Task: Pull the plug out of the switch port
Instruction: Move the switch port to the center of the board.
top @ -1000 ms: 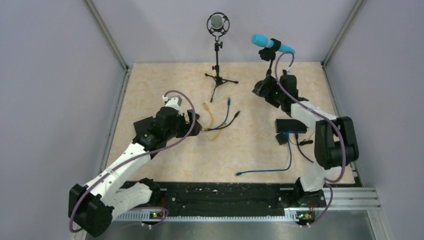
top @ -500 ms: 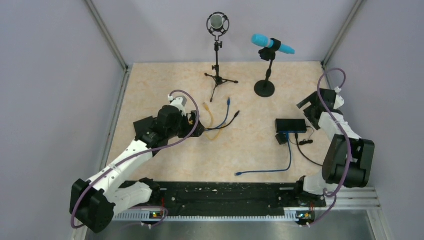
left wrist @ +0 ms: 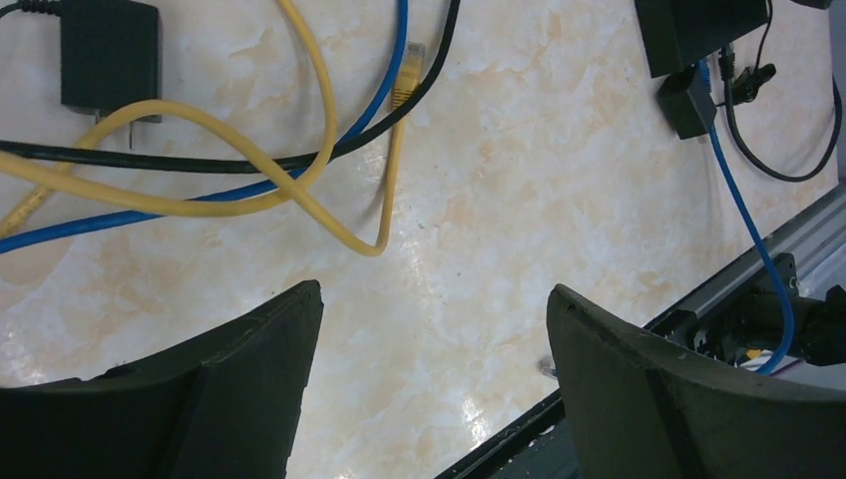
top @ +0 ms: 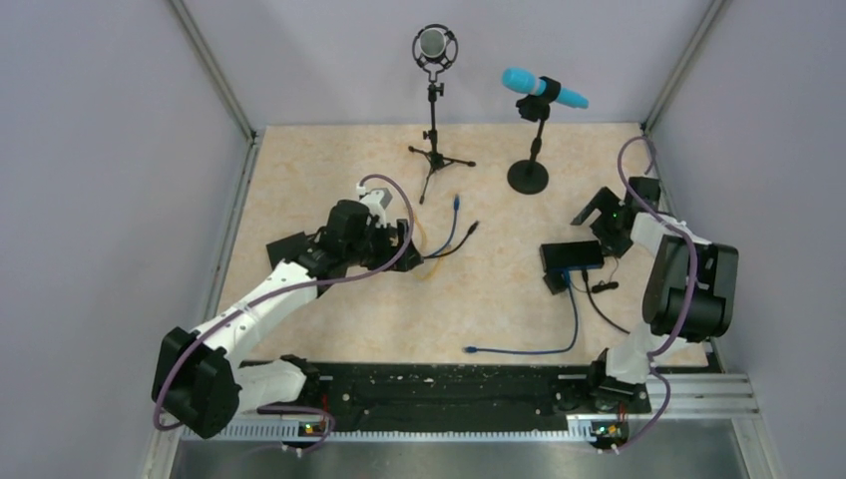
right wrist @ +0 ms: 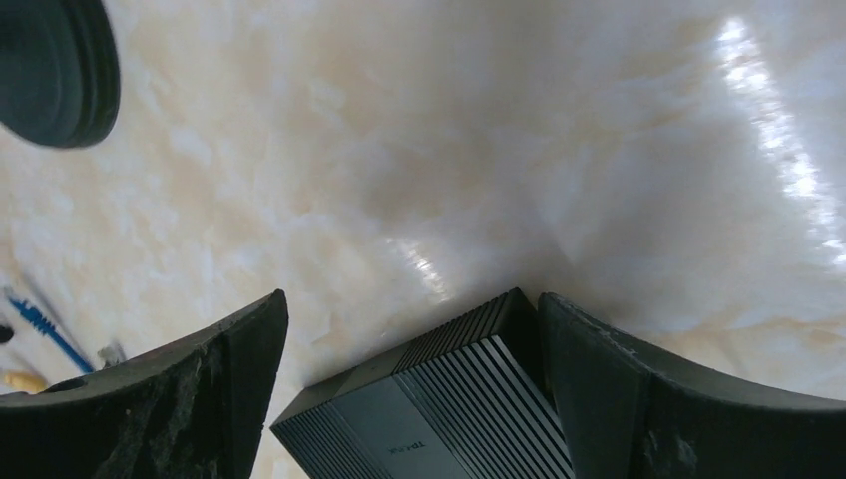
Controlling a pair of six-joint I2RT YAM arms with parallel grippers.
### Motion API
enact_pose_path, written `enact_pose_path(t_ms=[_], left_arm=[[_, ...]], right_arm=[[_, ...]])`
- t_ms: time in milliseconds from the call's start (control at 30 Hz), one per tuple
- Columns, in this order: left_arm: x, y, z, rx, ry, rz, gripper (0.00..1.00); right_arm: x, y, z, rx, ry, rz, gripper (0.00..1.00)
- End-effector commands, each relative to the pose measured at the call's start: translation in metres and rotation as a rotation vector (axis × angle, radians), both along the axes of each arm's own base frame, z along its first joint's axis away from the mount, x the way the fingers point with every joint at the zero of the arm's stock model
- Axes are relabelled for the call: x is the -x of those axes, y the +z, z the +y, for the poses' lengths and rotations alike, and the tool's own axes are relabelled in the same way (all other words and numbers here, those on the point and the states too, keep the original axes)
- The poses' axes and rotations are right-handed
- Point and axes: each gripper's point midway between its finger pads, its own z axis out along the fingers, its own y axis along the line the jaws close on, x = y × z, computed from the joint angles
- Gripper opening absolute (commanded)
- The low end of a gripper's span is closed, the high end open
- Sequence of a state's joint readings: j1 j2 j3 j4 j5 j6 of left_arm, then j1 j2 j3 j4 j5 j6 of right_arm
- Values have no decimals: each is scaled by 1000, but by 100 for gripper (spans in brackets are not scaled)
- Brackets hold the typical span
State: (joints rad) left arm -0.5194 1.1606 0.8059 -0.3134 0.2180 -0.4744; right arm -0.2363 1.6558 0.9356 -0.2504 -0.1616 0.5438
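Observation:
The switch (top: 572, 255), a flat ribbed black box, lies at the right of the table. A blue cable (top: 576, 304) runs into its near edge; the port and plug (top: 570, 271) are too small to make out. My right gripper (top: 602, 216) is open at the box's far right corner. In the right wrist view the switch (right wrist: 439, 404) sits between the wide fingers of that gripper (right wrist: 414, 304), its corner against the right finger (right wrist: 619, 379). My left gripper (left wrist: 434, 289) is open and empty above bare table, beside loose yellow, blue and black cables (left wrist: 299, 150).
A round black mic-stand base (top: 528, 178) with a blue microphone stands behind the switch, and a tripod mic stand (top: 436, 150) is at the back centre. A black power adapter (left wrist: 108, 55) lies among the loose cables. A small black block (top: 556, 282) sits by the switch.
My right arm swung from the round mic-stand base out to the right, then in to the switch's far corner; the switch shifted slightly left and turned. My left arm crept right over the loose cables.

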Motion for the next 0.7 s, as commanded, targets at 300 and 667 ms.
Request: enact_pose_path(t_ms=[300, 667], left_arm=[[-33, 15, -56, 31, -185, -11, 87], [-42, 16, -152, -203, -484, -174, 89]], right_arm=[[8, 11, 127, -305, 32, -121, 94], [27, 66, 27, -5, -244, -91, 99]])
